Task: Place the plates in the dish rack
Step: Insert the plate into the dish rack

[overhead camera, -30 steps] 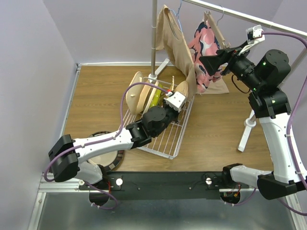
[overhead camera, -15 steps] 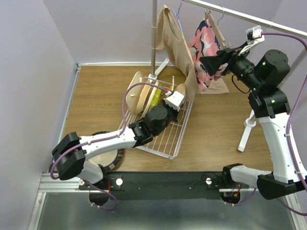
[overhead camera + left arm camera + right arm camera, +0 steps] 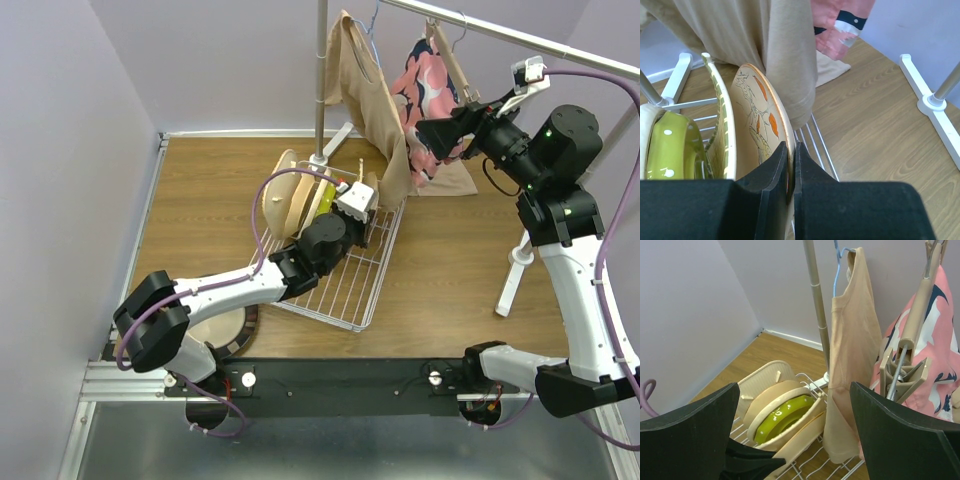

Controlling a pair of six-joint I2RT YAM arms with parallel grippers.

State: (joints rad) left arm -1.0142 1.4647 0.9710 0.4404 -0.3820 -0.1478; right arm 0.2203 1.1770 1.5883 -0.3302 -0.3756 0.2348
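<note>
My left gripper (image 3: pixel 791 150) is shut on the rim of a tan floral plate (image 3: pixel 757 125). The plate stands on edge in the white wire dish rack (image 3: pixel 350 290). Beside it stand a pale-green floral plate (image 3: pixel 725 125), a lime green dotted plate (image 3: pixel 670 150) and cream plates (image 3: pixel 285 200). In the top view the left gripper (image 3: pixel 368 192) is over the rack's far end. A dark-rimmed plate (image 3: pixel 235 335) lies on the table under the left arm. My right gripper (image 3: pixel 425 135) is open and empty, high up by the clothes rail. In its own view it (image 3: pixel 794 390) looks down on the rack (image 3: pixel 810 470).
A tall white clothes-rail stand (image 3: pixel 322 80) rises right behind the rack. A tan shirt (image 3: pixel 790 55) hangs down touching the held plate's rim, with a pink patterned garment (image 3: pixel 430 90) beside it. The stand's white foot (image 3: pixel 515 270) is at the right. Walls close the left and back.
My left gripper has moved slightly left and back with the tan floral plate, bringing it closer to the other plates in the rack. The right arm has not moved.
</note>
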